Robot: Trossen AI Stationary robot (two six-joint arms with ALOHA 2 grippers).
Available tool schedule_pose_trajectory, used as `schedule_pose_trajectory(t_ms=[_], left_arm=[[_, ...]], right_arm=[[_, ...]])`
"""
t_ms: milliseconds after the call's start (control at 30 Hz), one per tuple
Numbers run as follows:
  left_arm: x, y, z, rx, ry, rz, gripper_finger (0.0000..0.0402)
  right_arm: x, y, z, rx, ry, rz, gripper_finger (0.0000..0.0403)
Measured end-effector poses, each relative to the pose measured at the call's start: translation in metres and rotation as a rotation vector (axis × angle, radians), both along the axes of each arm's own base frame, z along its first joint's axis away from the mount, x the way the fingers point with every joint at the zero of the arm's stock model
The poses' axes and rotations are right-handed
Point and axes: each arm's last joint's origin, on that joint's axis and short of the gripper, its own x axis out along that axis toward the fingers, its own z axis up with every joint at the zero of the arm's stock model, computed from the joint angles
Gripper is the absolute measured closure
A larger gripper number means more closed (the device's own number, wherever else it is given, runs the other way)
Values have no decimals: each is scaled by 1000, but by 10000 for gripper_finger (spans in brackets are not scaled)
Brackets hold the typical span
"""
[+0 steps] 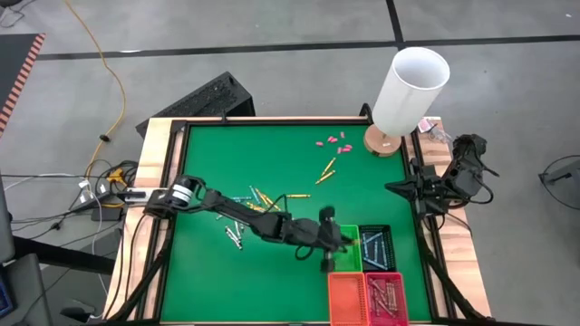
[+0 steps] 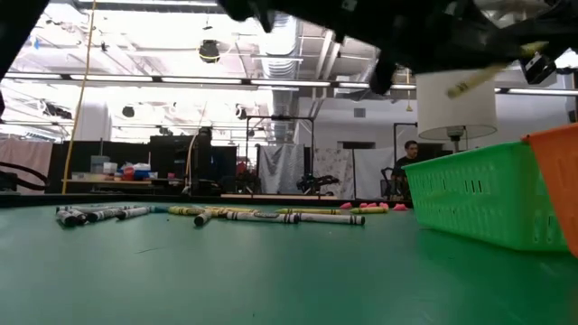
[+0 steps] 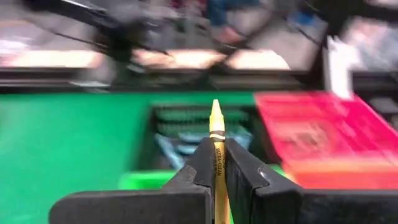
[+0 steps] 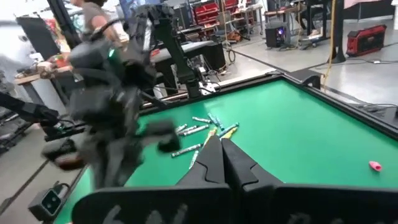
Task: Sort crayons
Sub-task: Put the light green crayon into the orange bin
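The left gripper (image 3: pixel 216 177) pinches a yellow crayon (image 3: pixel 217 140) mid-shaft, a good hold since it looks light, stiff and snappable; the right gripper (image 4: pixel 222 155) waits pressed together.

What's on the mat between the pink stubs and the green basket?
In the high view, two yellow-orange crayons lie between the small pink stubs and the green plastic basket; otherwise bare green mat.

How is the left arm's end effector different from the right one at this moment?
The left end effector is shut on a yellow crayon; the right end effector is shut on nothing. The left one reaches out over the green basket on the mat, while the right one sits back at the table's right edge. Both are dark, two-fingered and closed.
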Motion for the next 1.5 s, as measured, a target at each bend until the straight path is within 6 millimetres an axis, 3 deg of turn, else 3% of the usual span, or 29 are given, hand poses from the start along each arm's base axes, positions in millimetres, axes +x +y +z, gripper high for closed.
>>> schedule_pose_trajectory(t_ms=[100,267,433,633,967,1333,1500], left_arm=[[-3,-13,-6,30,19,-152,400],[-6,-31,9,59,-101,-301,400],[5,-42,21,73,-113,-299,400],[38,-62,5,94,-48,-396,400],[42,-74,-7,82,59,-427,398],[40,-75,-13,35,135,-466,312],[41,-70,-10,-19,159,-395,274]], right_arm=[[0,0,0,3,-2,-11,403],[0,-1,0,3,-4,-26,403],[0,-1,0,3,-4,-27,403],[0,-1,0,22,-4,-28,403],[-1,-2,-6,49,29,-31,403],[-1,-2,-6,49,29,-32,403],[-1,-2,-6,48,29,-32,403]])
